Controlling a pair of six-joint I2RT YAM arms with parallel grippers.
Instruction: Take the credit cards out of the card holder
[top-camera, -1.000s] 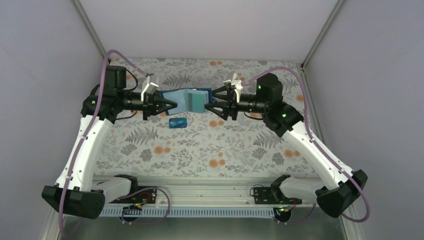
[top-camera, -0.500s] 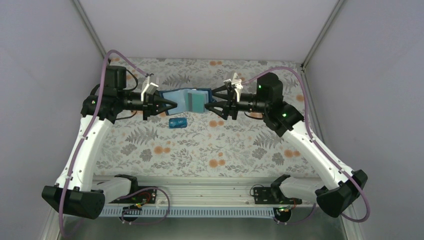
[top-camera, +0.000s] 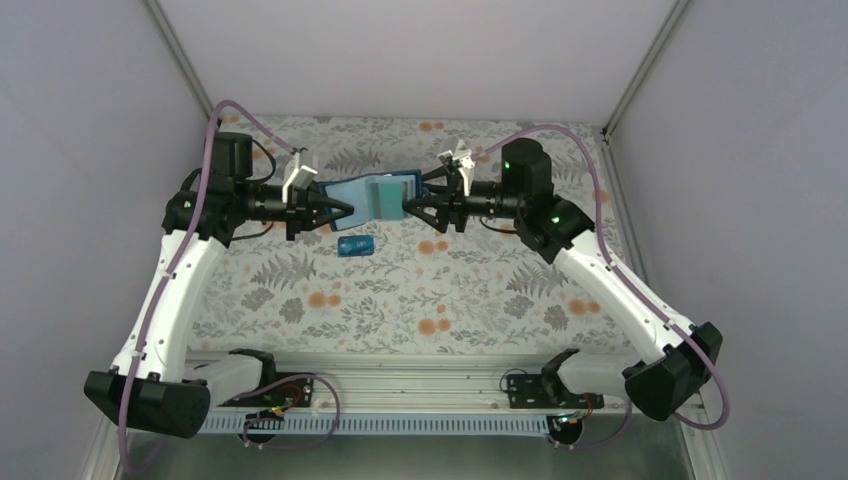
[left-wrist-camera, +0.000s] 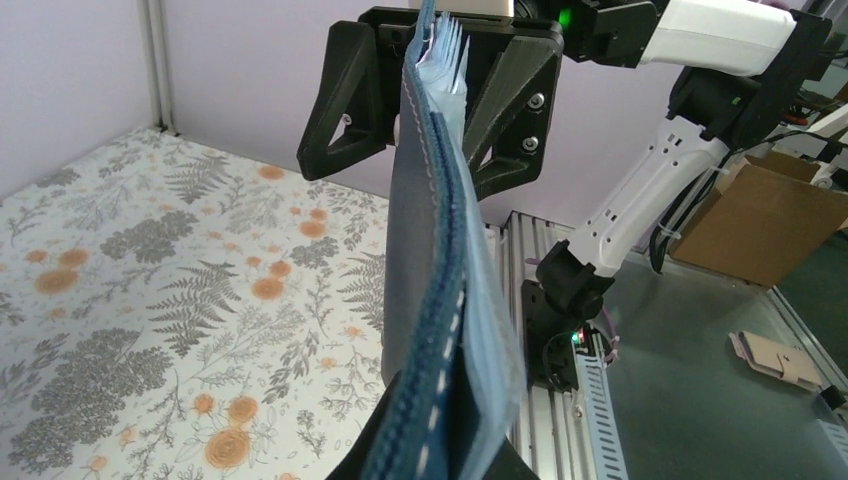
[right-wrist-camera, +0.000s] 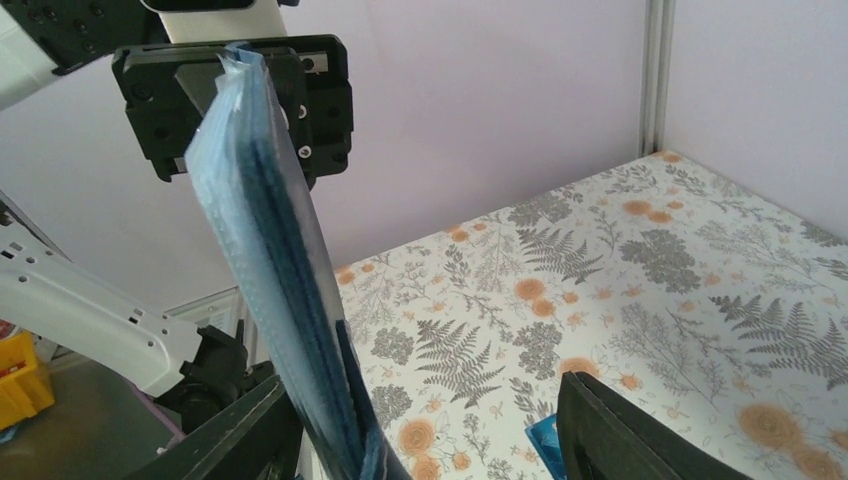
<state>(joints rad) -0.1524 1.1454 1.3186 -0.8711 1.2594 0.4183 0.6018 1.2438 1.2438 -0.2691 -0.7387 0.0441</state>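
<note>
My left claw (top-camera: 347, 210) is clamped on the card holder (top-camera: 372, 196), my right claw (top-camera: 410, 208) apart astride it. The left wrist view misses the blue card (top-camera: 356, 246) on the surface (top-camera: 480, 290).

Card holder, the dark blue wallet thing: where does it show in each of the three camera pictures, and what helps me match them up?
Top external: the card holder is in the upper middle.
Left wrist: card holder in the centre, edge-on, running from the bottom edge to the top.
Right wrist: card holder left of centre, edge-on and slanted.
Shared landmark: the floral table cover.
</note>
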